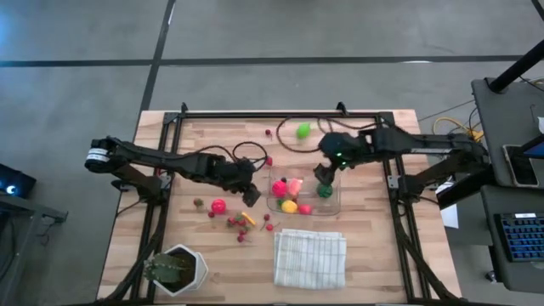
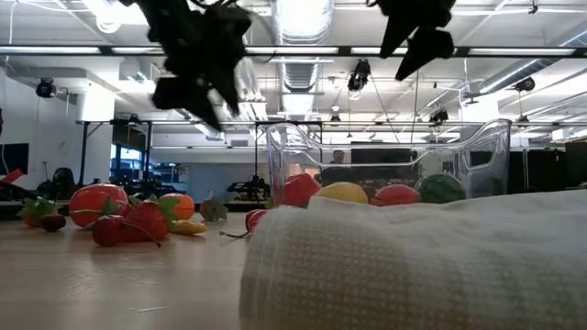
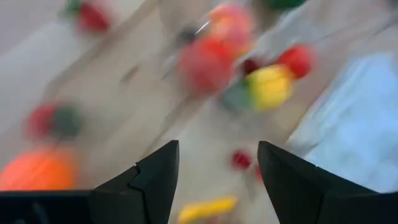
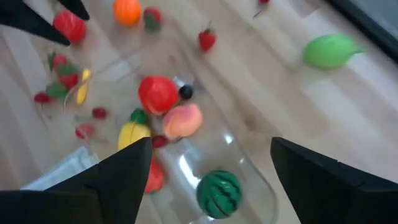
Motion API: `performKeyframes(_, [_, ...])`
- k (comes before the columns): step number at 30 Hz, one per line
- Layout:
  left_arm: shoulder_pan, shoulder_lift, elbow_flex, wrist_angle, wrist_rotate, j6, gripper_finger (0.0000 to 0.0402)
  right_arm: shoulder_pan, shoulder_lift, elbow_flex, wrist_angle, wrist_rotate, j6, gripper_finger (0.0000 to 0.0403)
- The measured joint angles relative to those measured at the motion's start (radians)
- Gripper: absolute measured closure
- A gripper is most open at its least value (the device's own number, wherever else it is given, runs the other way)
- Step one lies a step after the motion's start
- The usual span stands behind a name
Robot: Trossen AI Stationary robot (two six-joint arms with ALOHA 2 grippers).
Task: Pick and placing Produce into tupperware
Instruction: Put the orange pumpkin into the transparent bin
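The clear tupperware (image 1: 333,202) stands at mid table. In it lie a pink ball (image 1: 280,188), a peach piece (image 1: 295,184), a yellow piece (image 1: 290,206) and a striped dark green ball (image 4: 219,193). Loose produce lies on the wood to its left: a pink ball (image 1: 218,206) and several small red, yellow and green pieces (image 1: 242,223). A green fruit (image 1: 303,130) lies toward the far edge. My left gripper (image 1: 249,189) (image 3: 217,149) hangs open and empty above the table just left of the tupperware. My right gripper (image 1: 324,177) (image 4: 210,142) hangs open and empty over its far right part.
A folded white cloth (image 1: 310,257) lies near the table's near edge, right below the tupperware. A potted green plant in a white hexagonal pot (image 1: 176,269) stands at the near left corner. A black cable (image 1: 289,127) of my right arm curls in the air over the far part of the table.
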Motion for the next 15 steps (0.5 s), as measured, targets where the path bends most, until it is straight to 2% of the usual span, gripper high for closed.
performKeyframes(4, [0.004, 0.000, 0.060, -0.356, -0.126, -0.136, 0.0198, -0.002, -0.064, 0.000, -0.018, 0.059, 0.034, 0.0081])
performKeyframes(7, [0.005, 0.005, 0.059, -0.491, -0.151, -0.194, 0.0198, -0.003, -0.099, 0.000, -0.034, 0.098, 0.044, 0.0083])
performKeyframes(15, [0.041, 0.033, -0.001, -0.368, -0.127, -0.188, 0.0198, -0.005, -0.112, 0.000, -0.054, 0.134, 0.040, 0.0078])
